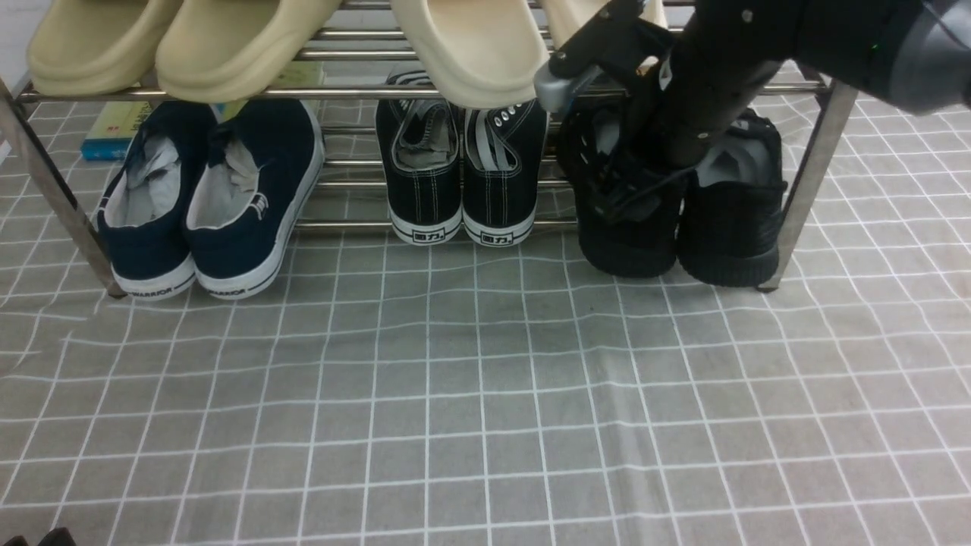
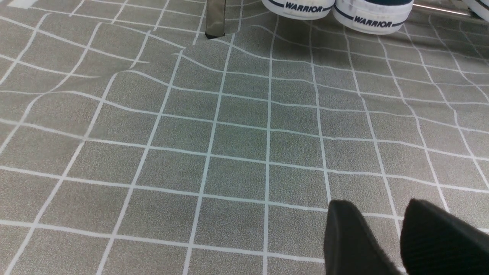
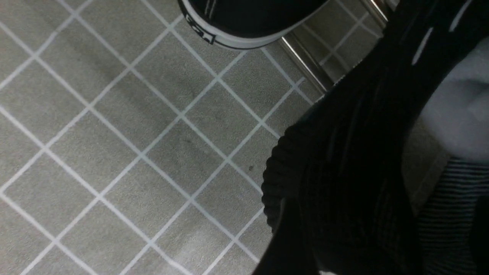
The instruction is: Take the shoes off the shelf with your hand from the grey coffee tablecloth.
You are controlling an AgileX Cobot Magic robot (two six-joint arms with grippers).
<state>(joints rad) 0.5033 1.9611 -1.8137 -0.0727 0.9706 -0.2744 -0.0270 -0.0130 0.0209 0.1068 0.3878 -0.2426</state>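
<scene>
We locate the pair of black knit sneakers (image 1: 732, 227) at the right of the front view, under the upper tier of the steel-tube shelf (image 1: 812, 167). Their heels face the camera and rest on the grey grid tablecloth (image 1: 485, 394), just beside the shelf's right front leg. The two shoes stand side by side, touching.

The right arm (image 1: 705, 91) comes in from the upper right of the frame and descends onto the left shoe of the pair. The right gripper (image 1: 631, 191) sits at that shoe's opening. Its fingers blend into the black knit, but they are spread, not pinching. The right wrist view shows the shoe's dark ribbed collar (image 3: 344, 172) and pale insole (image 3: 458, 114) at close range.

At frame centre stand black canvas sneakers with white stitching (image 1: 463, 174), and at the left navy slip-ons (image 1: 212, 197). Beige slides (image 1: 227, 45) occupy the upper tier.

The left gripper (image 2: 382, 208) hovers over bare cloth, its fingers spread and holding nothing.
</scene>
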